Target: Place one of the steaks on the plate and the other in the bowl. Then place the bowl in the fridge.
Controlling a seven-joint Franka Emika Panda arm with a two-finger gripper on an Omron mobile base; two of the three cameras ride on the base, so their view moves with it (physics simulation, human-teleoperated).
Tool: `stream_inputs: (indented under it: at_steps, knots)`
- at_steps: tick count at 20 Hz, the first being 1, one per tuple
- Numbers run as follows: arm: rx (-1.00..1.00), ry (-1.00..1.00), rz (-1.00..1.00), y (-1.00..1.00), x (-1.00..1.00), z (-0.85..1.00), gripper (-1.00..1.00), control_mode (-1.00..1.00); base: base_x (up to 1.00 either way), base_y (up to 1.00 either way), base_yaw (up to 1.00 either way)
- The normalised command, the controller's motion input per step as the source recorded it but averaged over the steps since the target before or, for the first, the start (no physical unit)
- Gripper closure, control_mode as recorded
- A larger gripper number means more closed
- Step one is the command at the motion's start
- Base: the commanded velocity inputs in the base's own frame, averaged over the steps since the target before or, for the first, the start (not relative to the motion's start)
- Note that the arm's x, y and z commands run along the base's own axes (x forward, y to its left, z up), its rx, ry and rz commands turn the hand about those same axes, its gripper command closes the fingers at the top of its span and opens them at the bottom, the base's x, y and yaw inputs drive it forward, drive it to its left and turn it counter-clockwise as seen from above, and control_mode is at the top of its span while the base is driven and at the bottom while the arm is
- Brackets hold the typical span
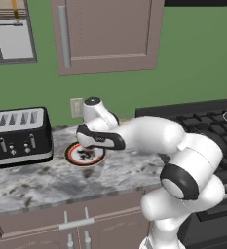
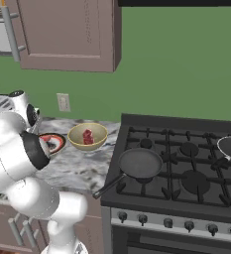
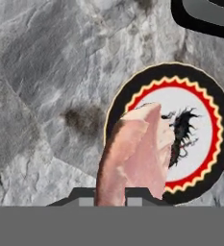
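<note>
On the left side of the marble counter (image 1: pixel 32 182) a black toaster (image 1: pixel 21 136) is sitting near the wall. Just to the right of it, the plate (image 1: pixel 81 156) is lying flat on the counter, and its red rim and dark middle picture are showing. The white arm is reaching over the plate. The gripper (image 3: pixel 128 194) is hanging above the plate's near edge, and its fingers are squeezing tight on the pale pink steak (image 3: pixel 135 153). In the hand view the meat is sticking out from between the finger tips and covering the left part of the plate, but whether it is touching the plate is hard to tell.

Farther right, the bowl (image 2: pixel 87 137) is sitting on the counter just beside the plate. The red steak (image 2: pixel 88 137) is lying inside the bowl, well apart from the fingers.

Right of the bowl, the black stove (image 2: pixel 186 163) is standing against the green wall. A black frying pan (image 2: pixel 139 163) is resting on its front left burner, with its handle pointing toward the counter.
</note>
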Motion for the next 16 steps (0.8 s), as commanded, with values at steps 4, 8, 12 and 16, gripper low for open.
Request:
stream_inputs:
  at_steps: [4,8,12,16]
  knots:
    - [0.00,0.09,0.00,0.13,0.14,-0.49,1.00,-1.00,0.00,0.00,0.00]
    - [0.00,0.06,0.00,0.10,0.24,-0.30,1.00,-1.00,0.00,0.00,0.00]
    - [0.00,0.11,0.00,0.00,0.30,0.04,1.00,-1.00,0.00,0.00,0.00]
    - [0.00,0.08,0.00,0.00,0.36,0.00,1.00,-1.00,0.00,0.00,0.00]
